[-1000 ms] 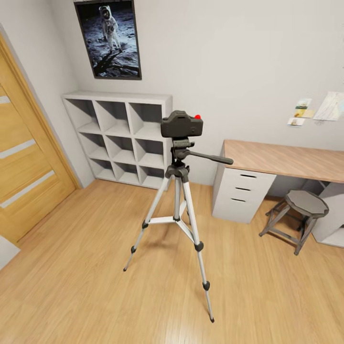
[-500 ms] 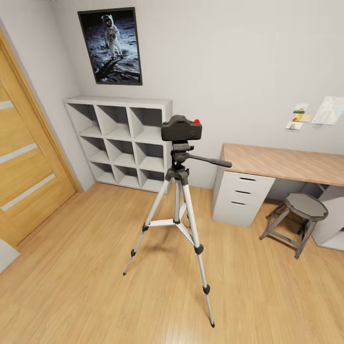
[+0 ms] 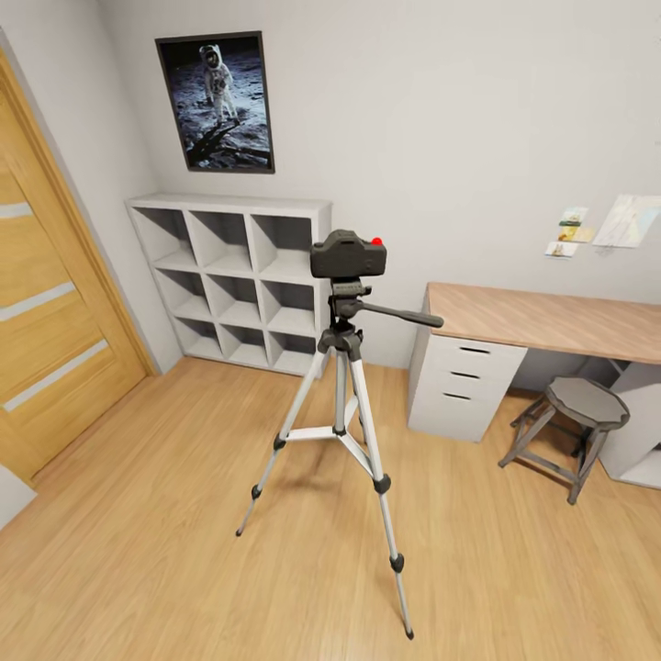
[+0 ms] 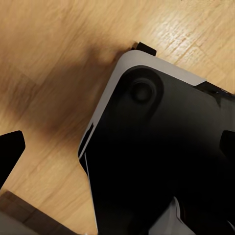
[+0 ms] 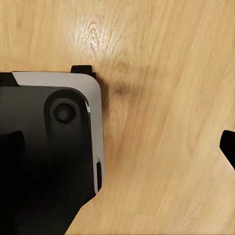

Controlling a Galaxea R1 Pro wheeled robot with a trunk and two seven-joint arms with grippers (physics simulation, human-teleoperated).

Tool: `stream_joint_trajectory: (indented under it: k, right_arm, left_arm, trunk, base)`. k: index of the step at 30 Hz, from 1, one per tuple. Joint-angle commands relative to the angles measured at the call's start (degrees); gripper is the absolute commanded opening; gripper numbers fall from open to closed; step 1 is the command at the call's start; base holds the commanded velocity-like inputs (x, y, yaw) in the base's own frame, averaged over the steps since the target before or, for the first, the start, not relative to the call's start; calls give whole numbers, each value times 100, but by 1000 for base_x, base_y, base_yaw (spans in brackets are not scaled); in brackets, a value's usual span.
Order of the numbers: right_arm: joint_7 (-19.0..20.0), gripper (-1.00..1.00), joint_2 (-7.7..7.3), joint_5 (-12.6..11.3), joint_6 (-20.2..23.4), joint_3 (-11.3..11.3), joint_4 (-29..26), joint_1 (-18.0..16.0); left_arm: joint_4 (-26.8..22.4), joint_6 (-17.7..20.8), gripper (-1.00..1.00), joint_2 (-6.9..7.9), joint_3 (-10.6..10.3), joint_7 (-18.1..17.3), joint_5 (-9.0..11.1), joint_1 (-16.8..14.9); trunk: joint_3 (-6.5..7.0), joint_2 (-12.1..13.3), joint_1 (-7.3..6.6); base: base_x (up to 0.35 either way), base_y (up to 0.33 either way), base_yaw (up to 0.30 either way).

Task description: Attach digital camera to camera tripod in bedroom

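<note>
Camera [image 3: 347,255] is sitting on the tripod [image 3: 341,395] head, well clear of our jaws (both pointing floorward, apart and empty), and we are backing away as the view widens, so attachment looks complete.

No readable text, label, brand or number anywhere — small paper notes [image 3: 571,231] pinned on the pale grey wall [image 3: 441,138] too tiny and blurred to make out.

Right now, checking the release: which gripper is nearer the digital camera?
Cannot tell. Left gripper and right gripper both hang open over the floor beside the robot's base, away from the digital camera atop the tripod.
</note>
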Motion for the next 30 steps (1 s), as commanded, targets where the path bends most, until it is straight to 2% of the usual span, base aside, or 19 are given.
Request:
stream_joint_trajectory:
  k: [1, 30]
  right_arm:
    - [12, 100, -4, 51, -35, -49, 19, -8]
    - [12, 100, -4, 51, -35, -48, 19, -8]
  left_arm:
    - [-4, -9, 100, 0, -48, 22, 38, -2]
    - [-4, -9, 100, 0, -48, 22, 37, -2]
  trunk:
    - [0, -9, 3]
    - [265, -9, 3]
  base:
    - [0, 0, 0]
    - [0, 0, 0]
